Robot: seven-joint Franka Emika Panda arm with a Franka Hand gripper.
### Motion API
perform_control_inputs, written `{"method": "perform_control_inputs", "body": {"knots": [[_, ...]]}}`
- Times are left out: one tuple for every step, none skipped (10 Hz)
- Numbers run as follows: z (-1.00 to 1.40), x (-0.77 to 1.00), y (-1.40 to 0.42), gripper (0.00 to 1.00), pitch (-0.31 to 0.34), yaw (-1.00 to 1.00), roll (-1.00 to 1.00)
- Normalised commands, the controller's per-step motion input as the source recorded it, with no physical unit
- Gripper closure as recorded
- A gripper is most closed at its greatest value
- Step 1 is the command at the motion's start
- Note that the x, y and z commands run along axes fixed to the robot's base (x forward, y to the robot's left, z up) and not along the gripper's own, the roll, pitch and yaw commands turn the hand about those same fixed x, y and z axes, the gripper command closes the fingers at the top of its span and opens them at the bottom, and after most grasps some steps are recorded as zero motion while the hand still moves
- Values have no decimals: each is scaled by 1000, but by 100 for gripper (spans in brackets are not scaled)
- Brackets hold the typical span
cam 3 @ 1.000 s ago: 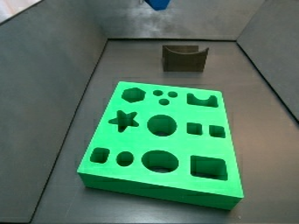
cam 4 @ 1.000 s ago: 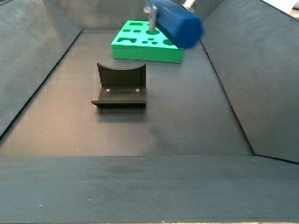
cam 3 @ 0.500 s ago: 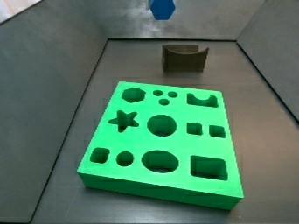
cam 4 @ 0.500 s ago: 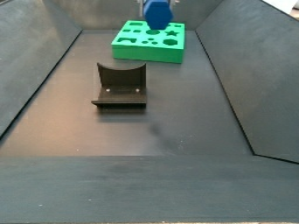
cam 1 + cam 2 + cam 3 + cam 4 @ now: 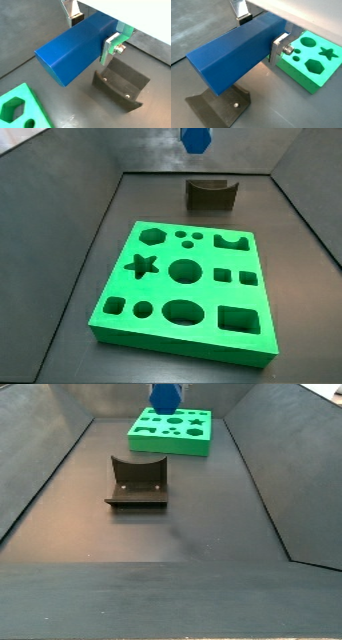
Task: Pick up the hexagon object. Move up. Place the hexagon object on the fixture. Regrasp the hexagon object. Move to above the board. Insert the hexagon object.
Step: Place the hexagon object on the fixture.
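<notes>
Tool [image 5: 93,30] clenched on the hexagon object [image 5: 77,47], raised high above the floor, clear of the fixture [image 5: 210,193] and the board [image 5: 187,280] nearer in that side view.

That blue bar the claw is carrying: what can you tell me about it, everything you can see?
The hexagon object is a long, plain matte blue bar with flat faces. The claw holds it near one end, a silver finger pressed to each side. It hangs in the air, touching nothing else. In both wrist views the fixture and the board lie below it.
</notes>
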Motion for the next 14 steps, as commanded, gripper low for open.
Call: {"method": "perform_control_inputs", "body": {"knots": [[-60, 916, 967, 100, -21, 57, -1000], [-47, 857, 875, 100, -20, 46, -1000], [-15, 681, 635, 100, -11, 37, -1000], [4, 530, 440, 100, 10, 30, -1000], [17, 385, 247, 100, 41, 23, -1000], [8, 219, 65, 100, 68, 12, -1000], [-2, 94, 42, 100, 86, -2, -1000], [13, 16, 45, 100, 83, -23, -1000], [12, 7, 36, 100, 65, -55, -887], [-5, 34, 38, 100, 67, -68, -701], [-12, 65, 44, 100, 80, -79, -463], [-7, 67, 35, 100, 82, -80, -312], [4, 48, 26, 100, 54, -85, -209], [-1000, 117, 132, 100, 280, 27, -1000]]}}
